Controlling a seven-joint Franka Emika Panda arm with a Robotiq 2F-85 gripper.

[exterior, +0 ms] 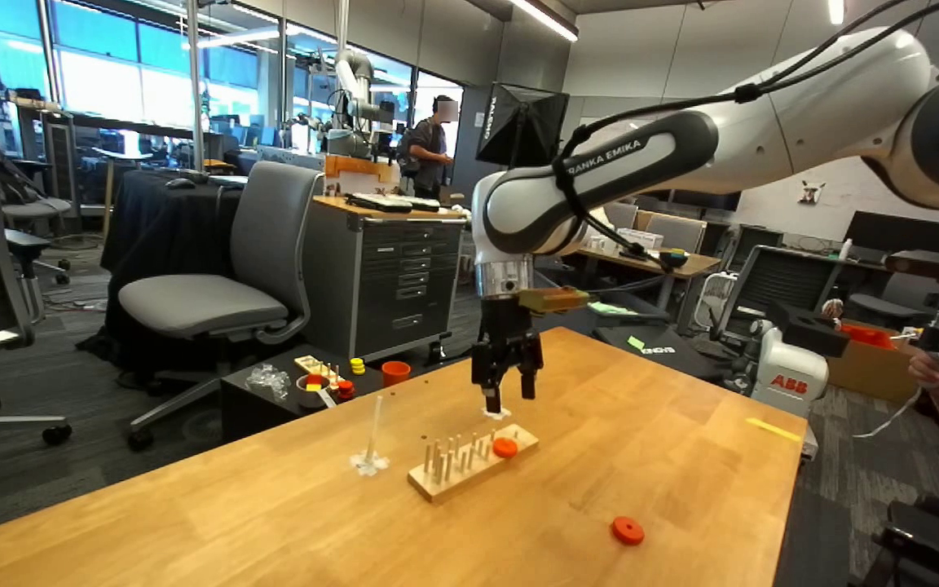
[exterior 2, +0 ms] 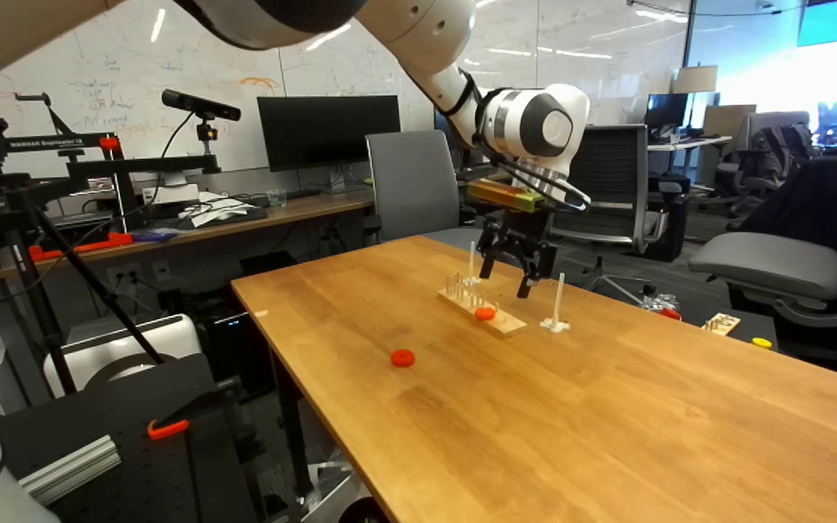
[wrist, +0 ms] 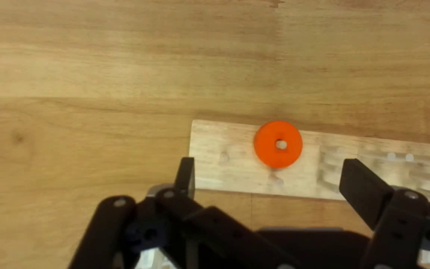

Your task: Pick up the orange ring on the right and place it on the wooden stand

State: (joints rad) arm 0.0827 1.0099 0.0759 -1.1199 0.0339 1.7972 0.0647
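The wooden stand [exterior: 478,471] lies on the table with its pegs upright; it also shows in an exterior view [exterior 2: 509,324] and the wrist view [wrist: 237,173]. One red-orange ring [wrist: 265,149] sits on the stand, with a peg end showing in its hole; it shows in both exterior views [exterior: 504,447] [exterior 2: 484,313]. The other, alike ring [exterior: 627,531] lies flat on the bare table away from the stand [exterior 2: 402,358]. It is out of the wrist view. My gripper [exterior: 511,398] is open and empty, above the table close to the stand [exterior 2: 506,282]. Its fingers are spread wide [wrist: 269,167].
Two thin pale rods stand upright on taped bases beside the stand, one [exterior: 373,432] near its pegged end in that exterior view, one [exterior 2: 471,263] farther back. A low dark side table holds an orange cup [exterior: 395,373] and yellow rings [exterior: 357,365].
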